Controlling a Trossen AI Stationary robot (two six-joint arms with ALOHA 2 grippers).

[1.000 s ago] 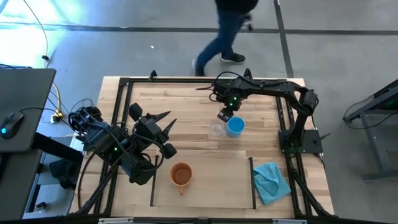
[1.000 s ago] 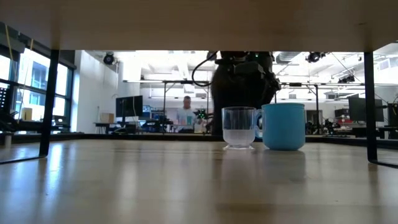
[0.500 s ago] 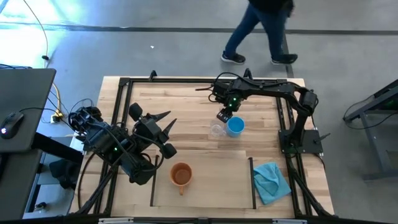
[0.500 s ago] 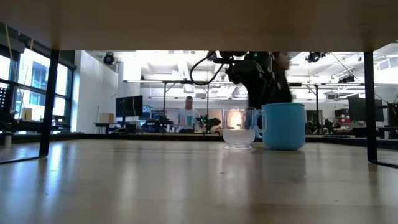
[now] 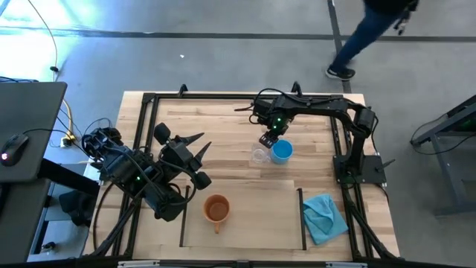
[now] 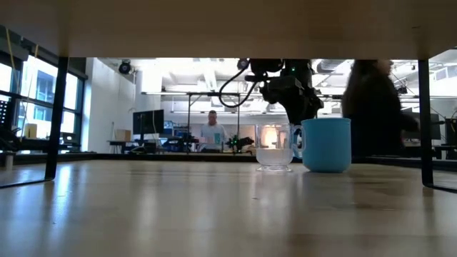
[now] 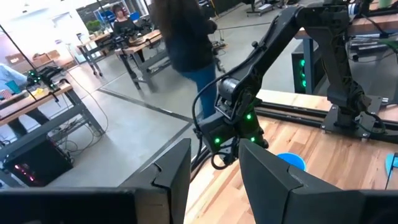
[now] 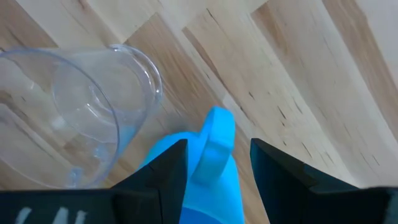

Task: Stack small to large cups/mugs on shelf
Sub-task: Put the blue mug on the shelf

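Two tools are in view, and the right tool (image 5: 268, 139) is the one at work: it hangs over the middle of the counter (image 5: 230, 119) with its dark fingers (image 8: 163, 176) partly open on either side of the handle of the blue mug (image 5: 281, 151), gripping nothing. One blue mug stands upright there, and its inside looks empty from above. One clear glass cup (image 5: 259, 155) stands just beside the blue mug, upright too; a pale frosted band shows at its base in the low view, and I cannot tell whether that is liquid or thick glass. One orange mug (image 5: 216, 210) sits well apart from the blue mug, upright at the edge of the shelf (image 5: 253, 216), the pale panel between two thin black strips; it appears empty. That makes three vessels in all, one on the shelf and two off it. One teal cloth (image 5: 325, 217) lies crumpled past the shelf's black strip on the blue mug's side. The left tool (image 5: 198, 157) waits above the counter well away from the blue mug, fingers parted and holding nothing. One person (image 5: 372, 33) walks on the floor beyond the counter.
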